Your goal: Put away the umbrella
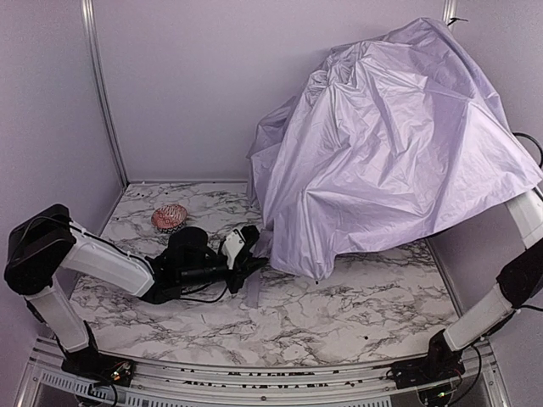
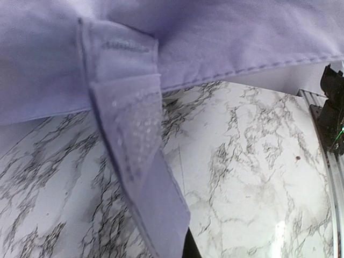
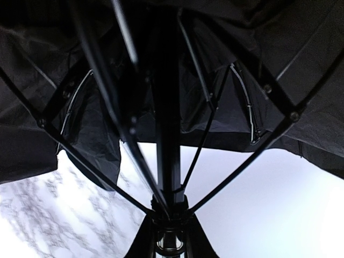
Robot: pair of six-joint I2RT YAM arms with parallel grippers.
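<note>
The umbrella (image 1: pixel 390 144) stands half open on the right, its shiny lavender fabric draped over the back right of the marble table (image 1: pixel 356 314). My left gripper (image 1: pixel 254 261) is at the fabric's lower left edge. In the left wrist view the umbrella's lavender closing strap (image 2: pixel 141 161) with its velcro patch runs down to my left gripper (image 2: pixel 180 252), which is shut on it. The right gripper is hidden under the fabric in the top view. From the right wrist I see my right gripper (image 3: pixel 172 244) shut around the black shaft (image 3: pixel 167 123), under the ribs and black lining.
A small pink-red ball (image 1: pixel 170 217) lies at the back left of the table, just behind the left arm. Lavender walls close in the back and sides. A metal rail (image 1: pixel 254 386) runs along the near edge. The right arm's base (image 2: pixel 333 107) shows in the left wrist view.
</note>
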